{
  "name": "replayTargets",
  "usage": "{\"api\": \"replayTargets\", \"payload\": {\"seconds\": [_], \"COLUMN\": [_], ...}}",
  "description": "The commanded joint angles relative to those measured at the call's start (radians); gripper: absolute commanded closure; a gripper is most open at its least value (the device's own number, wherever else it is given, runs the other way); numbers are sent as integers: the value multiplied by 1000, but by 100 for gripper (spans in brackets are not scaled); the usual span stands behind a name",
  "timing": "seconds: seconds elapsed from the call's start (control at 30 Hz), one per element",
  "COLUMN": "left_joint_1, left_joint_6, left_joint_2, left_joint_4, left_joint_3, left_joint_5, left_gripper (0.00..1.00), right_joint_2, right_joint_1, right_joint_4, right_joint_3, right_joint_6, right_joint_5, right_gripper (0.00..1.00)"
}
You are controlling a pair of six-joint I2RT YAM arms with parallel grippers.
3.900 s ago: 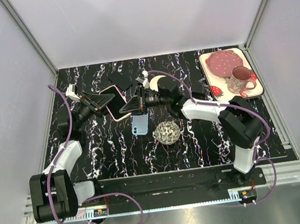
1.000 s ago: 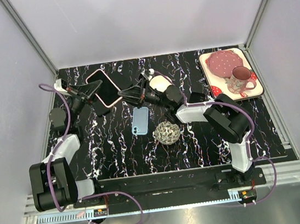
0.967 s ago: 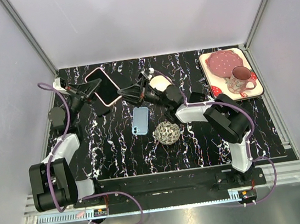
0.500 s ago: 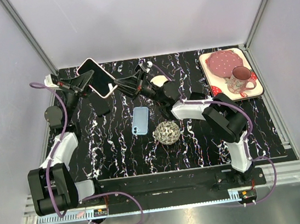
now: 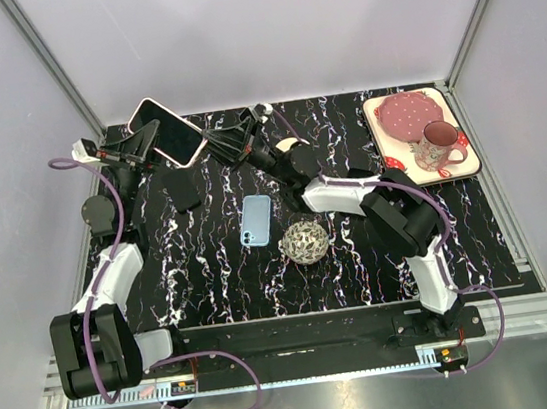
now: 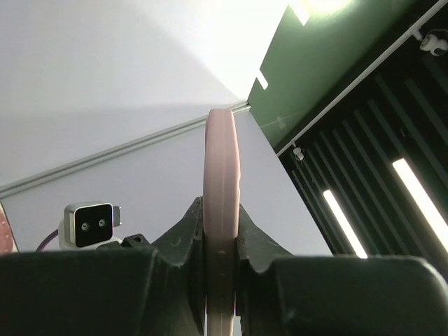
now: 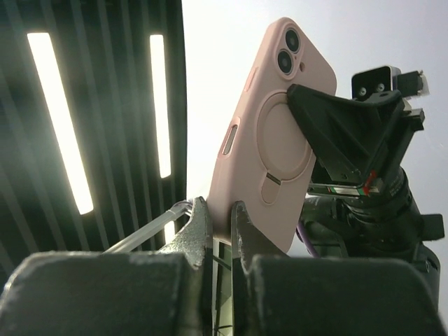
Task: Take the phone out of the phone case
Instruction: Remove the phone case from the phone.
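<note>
A phone [image 5: 165,133] with a dark screen sits in a pink phone case [image 5: 190,155], held tilted in the air over the table's back left. My left gripper [image 5: 147,140] is shut on its left edge, the pink rim [image 6: 222,175] pinched between both fingers [image 6: 189,231]. My right gripper [image 5: 215,144] is shut on the opposite corner. In the right wrist view the case's back [image 7: 273,140] shows two camera lenses, and the right gripper [image 7: 220,213] clamps its lower edge.
A blue phone [image 5: 255,219] lies on the black marbled table [image 5: 213,283], with a silvery wire ball [image 5: 306,241] beside it. At the back right a tray [image 5: 458,168] holds a pink plate [image 5: 405,115] and a mug [image 5: 437,146]. A small black item [image 5: 183,191] lies at the left.
Both arms have raised the cased phone off the table and carried it toward the back left. Both grippers stay shut on it.
</note>
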Motion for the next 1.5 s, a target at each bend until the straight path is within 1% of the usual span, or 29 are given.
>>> {"api": "replayTargets", "payload": {"seconds": [0.0, 0.27, 0.3, 0.33, 0.53, 0.6, 0.63, 0.67, 0.7, 0.77, 0.8, 0.83, 0.9, 1.07, 1.1, 1.17, 1.2, 1.27, 1.4, 1.43, 1.47], "left_joint_1": [-50, -78, -78, -101, -113, -113, -113, -115, -115, -115, -115, -115, -113, -113, -113, -115, -116, -118, -132, -141, -153], "left_joint_6": [-278, -296, -296, -295, -304, -304, -307, -305, -305, -304, -298, -293, -299, -290, -288, -282, -278, -267, -244, -230, -204], "left_joint_2": [-83, -64, -65, -67, -70, -67, -64, -62, -61, -51, -48, -47, -45, -57, -60, -64, -65, -73, -62, -56, -53], "left_joint_4": [494, 522, 522, 524, 522, 522, 522, 522, 522, 504, 485, 478, 476, 476, 473, 467, 455, 447, 413, 378, 328], "left_joint_3": [46, 95, 97, 98, 114, 132, 141, 155, 160, 187, 201, 209, 207, 180, 177, 174, 175, 174, 203, 233, 249], "left_joint_5": [15, -16, -15, -21, -34, -30, -19, -15, -8, 39, 94, 108, 131, 148, 163, 174, 195, 200, 266, 298, 333], "left_gripper": [100, 100, 100, 100, 100, 100, 100, 100, 100, 100, 100, 100, 100, 100, 100, 100, 100, 100, 100, 100, 100], "right_joint_2": [52, 86, 89, 94, 103, 100, 89, 77, 60, -22, -77, -105, -153, -194, -207, -224, -242, -251, -247, -244, -242], "right_joint_1": [-22, -20, -20, -22, -13, -13, -14, -19, -29, -40, -49, -55, -66, -74, -74, -77, -75, -78, -82, -83, -85], "right_joint_4": [164, 156, 153, 151, 141, 122, 107, 75, -67, -257, -427, -495, -622, -793, -872, -947, -1017, -1069, -1145, -1171, -1212], "right_joint_3": [96, 155, 152, 143, 115, 106, 92, 81, 67, 11, -23, -38, -75, -79, -63, -62, -63, -63, -23, -5, 9], "right_joint_6": [330, 322, 321, 319, 313, 302, 270, 249, 227, 108, 54, -31, -86, -204, -230, -305, -329, -394, -486, -551, -581], "right_joint_5": [200, 208, 206, 204, 198, 180, 165, 136, 28, -100, -118, -127, -139, -167, -167, -144, -133, -112, -141, -160, -188], "right_gripper": [100, 100, 100, 100, 100, 100, 100, 100, 100, 100, 100, 100, 100, 100, 100, 100, 100, 100, 100, 100, 100]}}
